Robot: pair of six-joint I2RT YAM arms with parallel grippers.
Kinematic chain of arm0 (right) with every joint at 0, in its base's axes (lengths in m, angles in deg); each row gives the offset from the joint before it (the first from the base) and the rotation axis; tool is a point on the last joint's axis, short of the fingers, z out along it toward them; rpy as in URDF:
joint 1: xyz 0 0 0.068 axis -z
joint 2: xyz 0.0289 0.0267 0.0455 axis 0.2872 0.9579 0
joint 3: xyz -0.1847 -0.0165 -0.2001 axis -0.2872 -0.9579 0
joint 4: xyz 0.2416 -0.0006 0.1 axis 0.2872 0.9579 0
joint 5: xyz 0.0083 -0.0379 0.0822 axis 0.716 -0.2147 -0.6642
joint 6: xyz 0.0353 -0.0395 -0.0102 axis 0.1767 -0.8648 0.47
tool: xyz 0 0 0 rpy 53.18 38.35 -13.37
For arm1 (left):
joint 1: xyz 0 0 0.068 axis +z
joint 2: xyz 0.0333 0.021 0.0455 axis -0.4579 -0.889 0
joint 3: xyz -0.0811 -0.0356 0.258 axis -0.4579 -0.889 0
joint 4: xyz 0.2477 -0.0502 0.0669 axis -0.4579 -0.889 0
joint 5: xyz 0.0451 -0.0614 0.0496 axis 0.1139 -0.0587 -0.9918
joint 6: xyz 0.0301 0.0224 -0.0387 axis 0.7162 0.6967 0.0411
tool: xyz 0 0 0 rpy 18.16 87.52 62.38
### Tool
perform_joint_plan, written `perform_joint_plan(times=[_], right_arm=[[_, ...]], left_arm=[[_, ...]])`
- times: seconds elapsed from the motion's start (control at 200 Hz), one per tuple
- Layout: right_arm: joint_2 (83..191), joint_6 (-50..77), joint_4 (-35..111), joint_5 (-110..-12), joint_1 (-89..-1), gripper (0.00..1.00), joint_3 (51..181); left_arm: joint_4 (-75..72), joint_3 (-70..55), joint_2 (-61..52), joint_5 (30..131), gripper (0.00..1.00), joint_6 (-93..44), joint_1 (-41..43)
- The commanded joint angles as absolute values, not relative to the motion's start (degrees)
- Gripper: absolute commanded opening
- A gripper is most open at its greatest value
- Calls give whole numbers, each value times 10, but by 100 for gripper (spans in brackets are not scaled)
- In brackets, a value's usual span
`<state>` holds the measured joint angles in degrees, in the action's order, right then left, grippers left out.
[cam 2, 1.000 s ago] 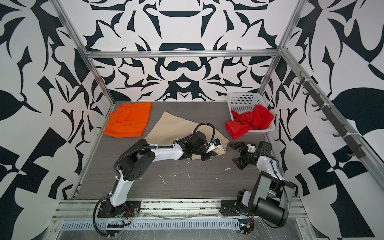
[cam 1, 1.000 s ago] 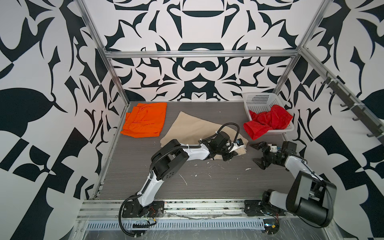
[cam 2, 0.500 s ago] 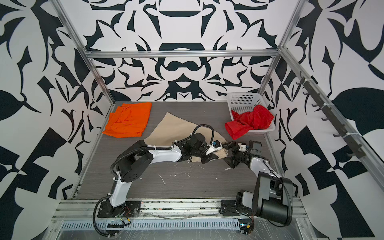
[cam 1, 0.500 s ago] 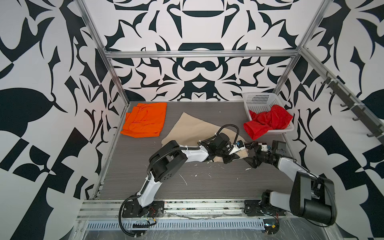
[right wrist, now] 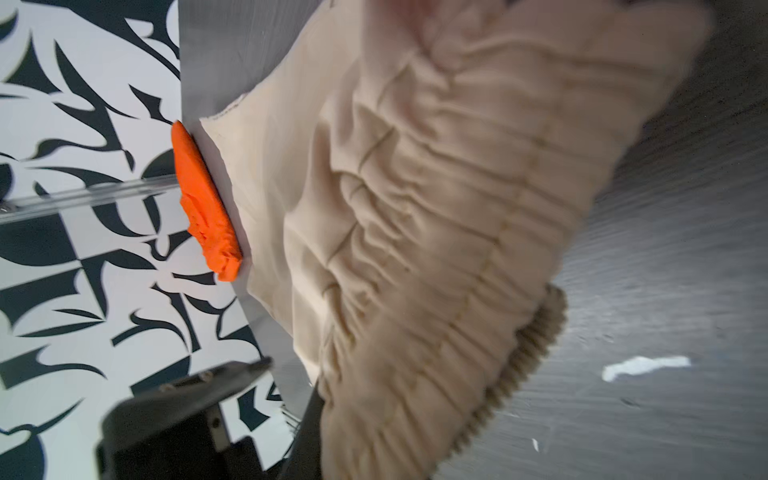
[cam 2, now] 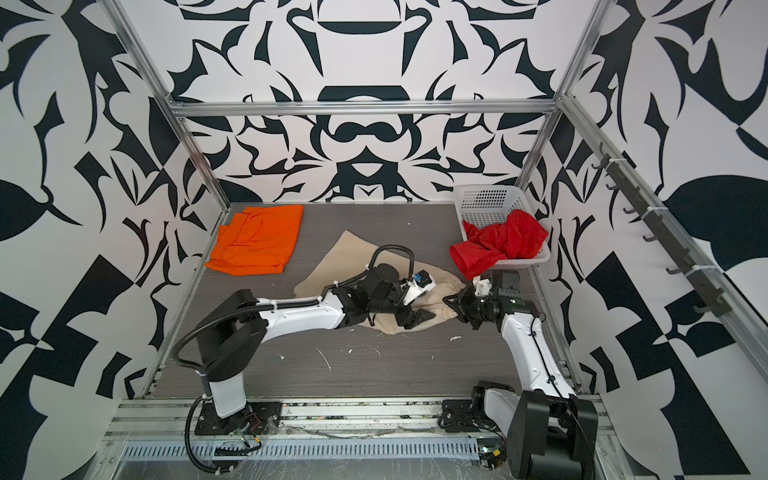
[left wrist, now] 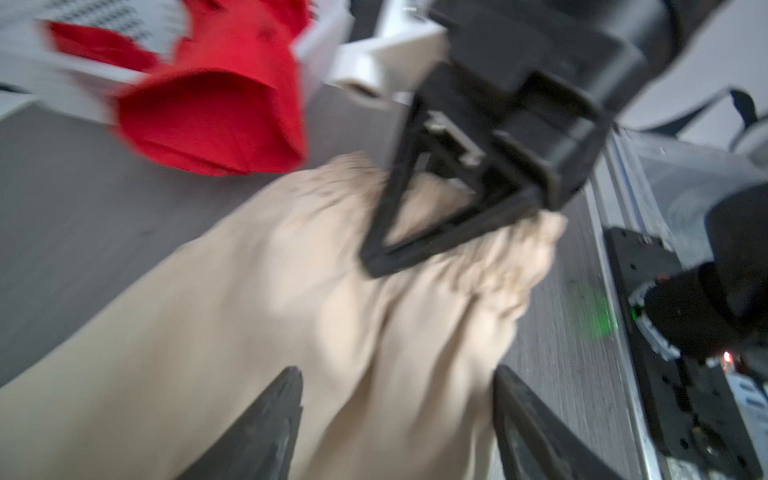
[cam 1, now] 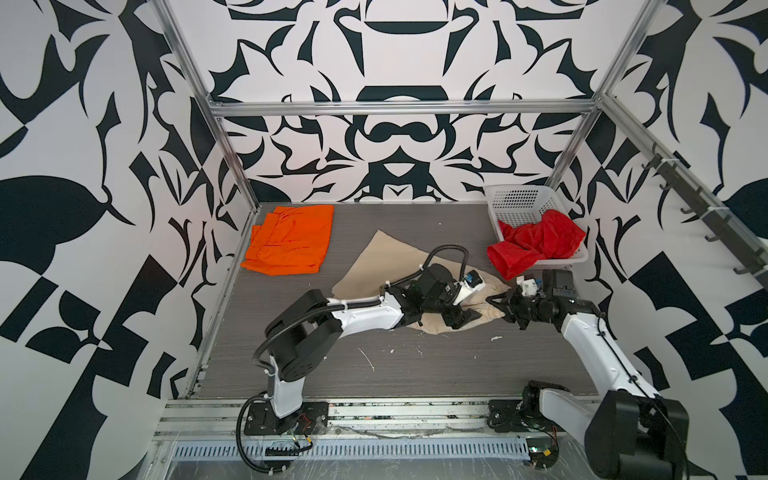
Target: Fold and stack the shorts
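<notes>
The beige shorts [cam 1: 386, 257] [cam 2: 345, 257] lie mid-table with the gathered waistband toward the right. My left gripper [cam 1: 463, 319] [cam 2: 417, 318] [left wrist: 397, 374] hovers open over the cloth near the waistband, gripping nothing. My right gripper [cam 1: 498, 308] [cam 2: 451, 305] [left wrist: 374, 259] is shut on the waistband's right end, and the gathered band [right wrist: 436, 249] fills the right wrist view. The orange shorts [cam 1: 291, 241] [cam 2: 257, 241] [right wrist: 203, 208] lie folded at the back left. The red shorts [cam 1: 536, 243] [cam 2: 498, 243] [left wrist: 216, 116] hang crumpled over the basket's front edge.
A white perforated basket [cam 1: 519, 203] [cam 2: 486, 199] stands in the back right corner. Small white scraps [cam 1: 365, 357] dot the grey table in front of the arms. Metal frame posts and patterned walls close in the sides and back.
My right gripper moved left to the beige waistband and closed on it. My left gripper opened and let go of the cloth.
</notes>
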<state>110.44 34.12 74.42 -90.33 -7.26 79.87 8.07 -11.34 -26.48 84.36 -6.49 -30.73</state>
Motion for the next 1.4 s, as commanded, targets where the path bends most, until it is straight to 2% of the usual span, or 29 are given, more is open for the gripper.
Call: perform_joint_plan(times=[0.0,0.235,0.47,0.625,0.78,0.98,1.15,1.395], right_arm=[[1098,232,893,-825,-85,10,879],[1149,158,1018,-689,-167,8,1074],[1250,148,1086,-534,-297,7,1260],[1334,152,1125,-438,-393,7,1375],[1407,159,1145,-372,-466,7,1465],[1501,170,1169,-327,-543,7,1580],[1575,179,1179,-331,-591,9,1654],[1671,184,1161,-367,-632,11,1724]], left_arm=[[39,-150,-214,805,78,-169,-262],[-8,-219,-168,798,77,-343,-152],[-118,-222,-163,781,76,-417,-77],[-126,-249,-169,799,71,-450,-34],[-121,-266,-184,803,64,-454,-26],[-107,-277,-221,783,56,-452,-24],[-94,-285,-243,780,50,-454,-22],[-86,-295,-237,770,48,-454,-19]])
